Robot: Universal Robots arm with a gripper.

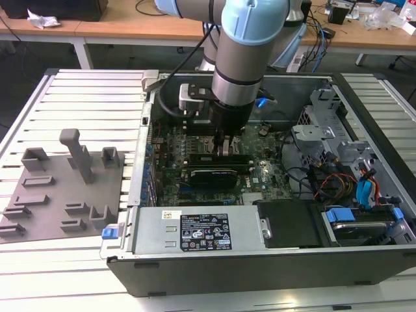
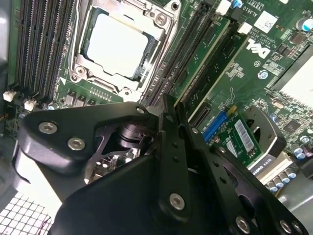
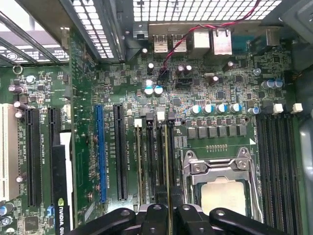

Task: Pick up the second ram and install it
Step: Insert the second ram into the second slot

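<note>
Down inside the open computer case (image 1: 195,273), the gripper (image 1: 224,146) hung over the memory slots beside the processor socket (image 3: 222,188). In the first wrist view its fingers (image 3: 155,220) stood drawn in close on either side of a thin edge, which looked to be the second ram (image 3: 167,166). The stick was seen edge-on, running along one of the black slots (image 3: 149,161) with white end clips. Whether it was pressed fully home could not be told. The second wrist view showed the gripper (image 2: 170,111) clenched to a narrow line over the same row, with another green stick (image 2: 208,56) standing in a slot nearby. On the bench outside the case lay the grey holder tray (image 1: 58,195).

Such a stick would be light and stiff but fragile, since its chips and contact edge would not bear scraping or twisting. It seemed best gripped flat across its two faces near the middle and kept square to the slot, so that pressure went down evenly.
</note>
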